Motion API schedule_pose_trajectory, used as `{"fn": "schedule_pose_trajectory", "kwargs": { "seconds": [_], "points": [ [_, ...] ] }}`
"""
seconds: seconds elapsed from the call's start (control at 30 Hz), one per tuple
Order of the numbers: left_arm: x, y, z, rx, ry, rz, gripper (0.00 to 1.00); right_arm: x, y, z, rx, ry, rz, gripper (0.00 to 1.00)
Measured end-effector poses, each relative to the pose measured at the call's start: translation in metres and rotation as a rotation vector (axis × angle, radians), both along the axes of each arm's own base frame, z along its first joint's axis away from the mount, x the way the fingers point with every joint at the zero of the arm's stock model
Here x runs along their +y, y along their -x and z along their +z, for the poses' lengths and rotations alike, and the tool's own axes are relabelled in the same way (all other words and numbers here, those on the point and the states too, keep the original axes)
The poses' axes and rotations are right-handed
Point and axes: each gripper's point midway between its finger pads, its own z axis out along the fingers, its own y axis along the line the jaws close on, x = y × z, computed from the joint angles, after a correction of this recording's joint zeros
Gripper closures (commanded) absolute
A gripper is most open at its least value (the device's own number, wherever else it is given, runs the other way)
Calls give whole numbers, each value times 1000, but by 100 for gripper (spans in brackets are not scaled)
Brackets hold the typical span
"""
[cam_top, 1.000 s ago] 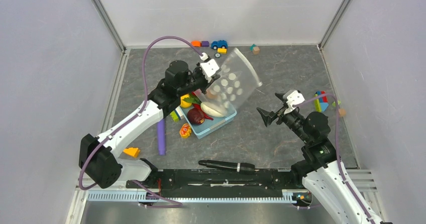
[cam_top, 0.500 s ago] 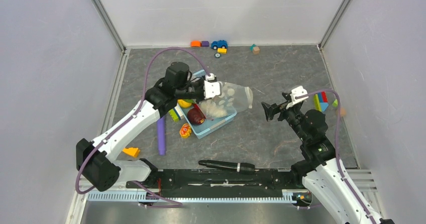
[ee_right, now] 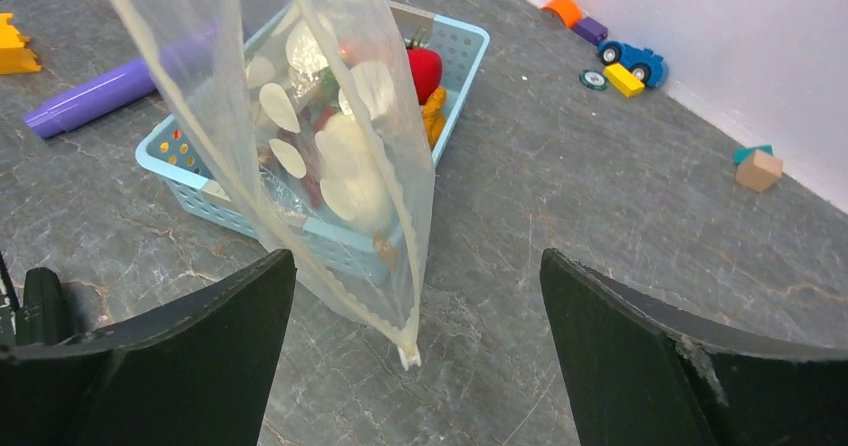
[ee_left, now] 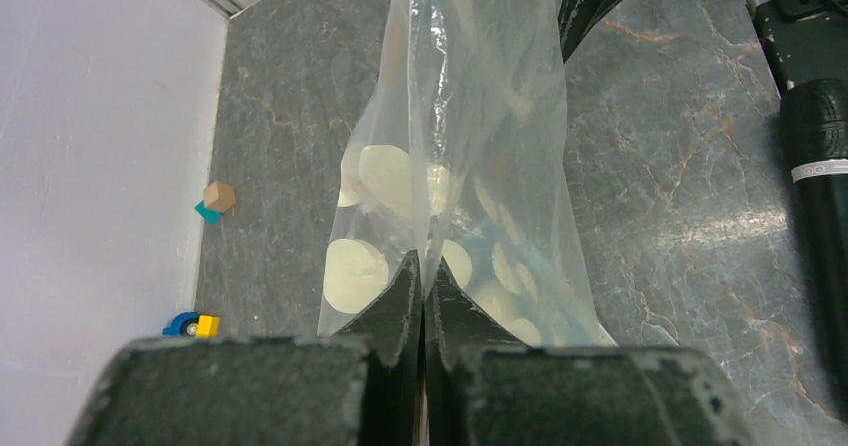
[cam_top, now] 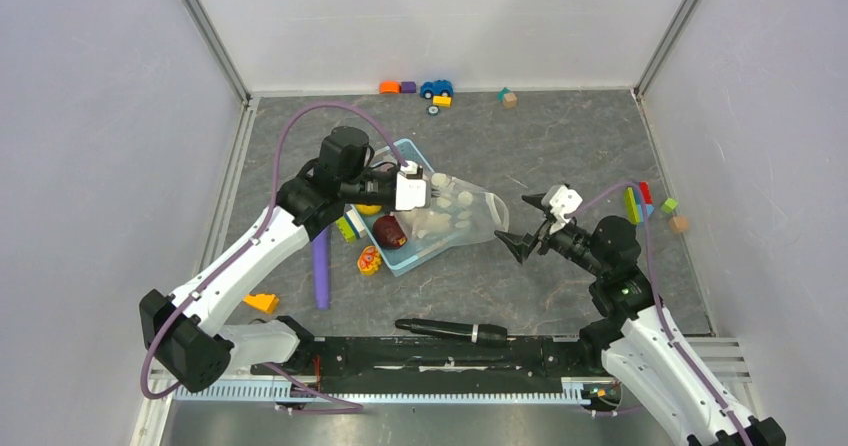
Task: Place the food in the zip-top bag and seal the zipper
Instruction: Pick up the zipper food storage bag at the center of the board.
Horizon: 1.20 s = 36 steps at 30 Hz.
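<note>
My left gripper (cam_top: 412, 188) is shut on one edge of the clear white-dotted zip-top bag (cam_top: 462, 212), which hangs over the light-blue basket (cam_top: 398, 258). In the left wrist view the jaws (ee_left: 423, 278) pinch the bag (ee_left: 460, 136). My right gripper (cam_top: 528, 224) is open at the bag's free end; in the right wrist view the bag's lower corner (ee_right: 408, 348) hangs between its spread fingers (ee_right: 416, 258), not touching them. The food lies in the basket (ee_right: 468, 42): red apple (ee_right: 424, 70), orange carrot (ee_right: 432, 114), maroon piece (cam_top: 389, 231), yellow round (cam_top: 368, 208). I cannot make out the zipper.
A purple stick (cam_top: 320, 270) and a yellow wedge block (cam_top: 262, 303) lie left of the basket. A black marker (cam_top: 438, 328) lies near the front edge. A small yellow-red toy (cam_top: 369, 259) sits by the basket. Blocks (cam_top: 638, 202) are at right, and a toy car (cam_top: 436, 88) at the back wall.
My left gripper has lowered the bag from upright at the back down over the basket, its free end pointing right. My right gripper has moved left and nearer, up to the bag's free end.
</note>
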Motion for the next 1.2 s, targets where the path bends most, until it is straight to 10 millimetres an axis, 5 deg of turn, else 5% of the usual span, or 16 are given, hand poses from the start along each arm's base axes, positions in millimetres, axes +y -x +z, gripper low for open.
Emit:
{"fn": "schedule_pose_trajectory", "kwargs": {
  "seconds": [0.17,0.4,0.53,0.8,1.2],
  "points": [
    [2,3,-6,8,-22,-8,98,0,9,14,-58,-15,20,2],
    [5,6,-11,11,-44,-19,98,-17,31,67,-318,-135,-29,2],
    [6,9,-12,13,-50,-29,98,-22,32,78,-363,-169,-59,2],
    [6,21,-5,6,-26,-80,98,-16,8,45,-241,-111,-77,4],
    [6,31,-3,7,-12,-114,98,3,7,-1,-117,-59,31,4]
  ]
}}
